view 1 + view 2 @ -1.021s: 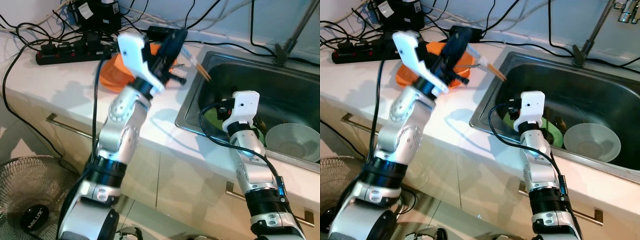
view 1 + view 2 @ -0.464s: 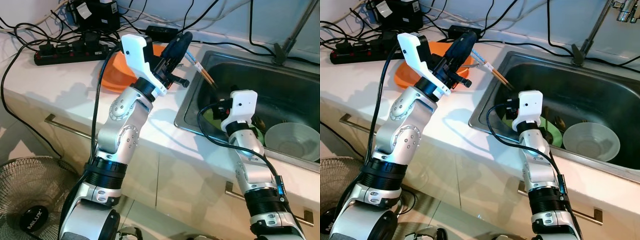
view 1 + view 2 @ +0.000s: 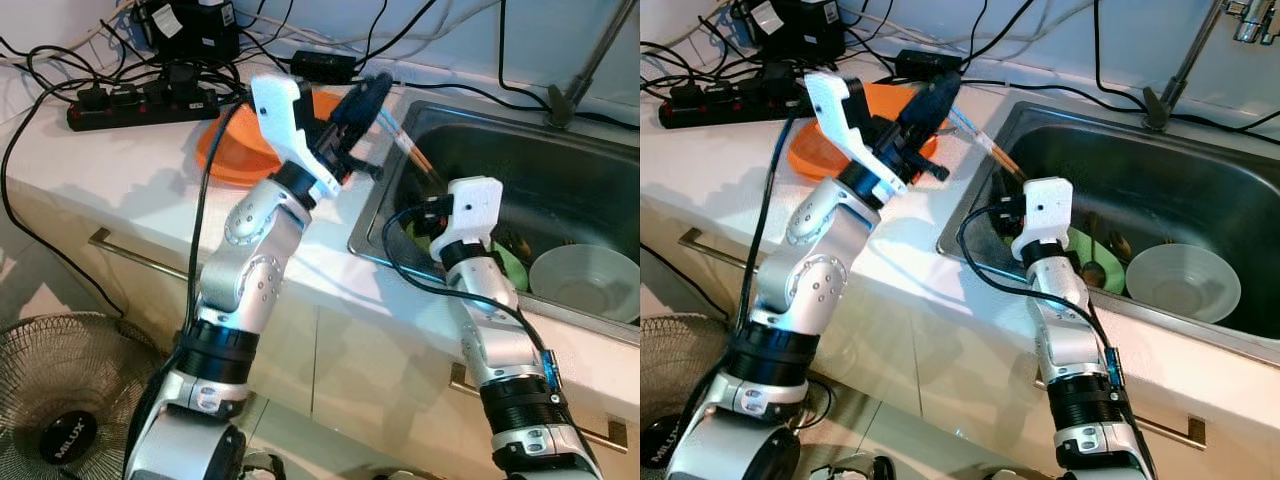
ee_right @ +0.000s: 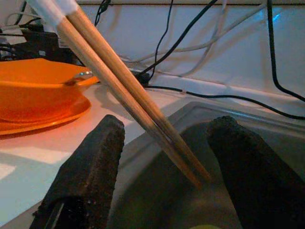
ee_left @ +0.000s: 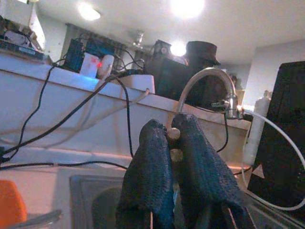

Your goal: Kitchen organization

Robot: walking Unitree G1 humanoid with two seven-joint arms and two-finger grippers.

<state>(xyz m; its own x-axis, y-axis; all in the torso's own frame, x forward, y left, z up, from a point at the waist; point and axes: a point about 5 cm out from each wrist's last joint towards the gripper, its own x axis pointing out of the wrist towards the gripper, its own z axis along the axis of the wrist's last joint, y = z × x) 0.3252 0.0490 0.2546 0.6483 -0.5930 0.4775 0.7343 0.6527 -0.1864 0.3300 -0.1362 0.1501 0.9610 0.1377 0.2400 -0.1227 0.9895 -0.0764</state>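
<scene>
Your left gripper [image 3: 372, 88] pinches the chopsticks [image 3: 985, 146] above the sink's [image 3: 1200, 180] left rim, tips angled down into the basin; your right gripper [image 4: 162, 167], fingers spread, waits just below them.

My left arm is raised and bent at the elbow, reaching far and to the right, and the left gripper [image 3: 362, 101] has its jaws closed tight on a pair of chopsticks [image 3: 985, 145]. My right arm stands upright nearer me, the right gripper [image 4: 167, 167] pointing far-left with jaws spread wide.
</scene>
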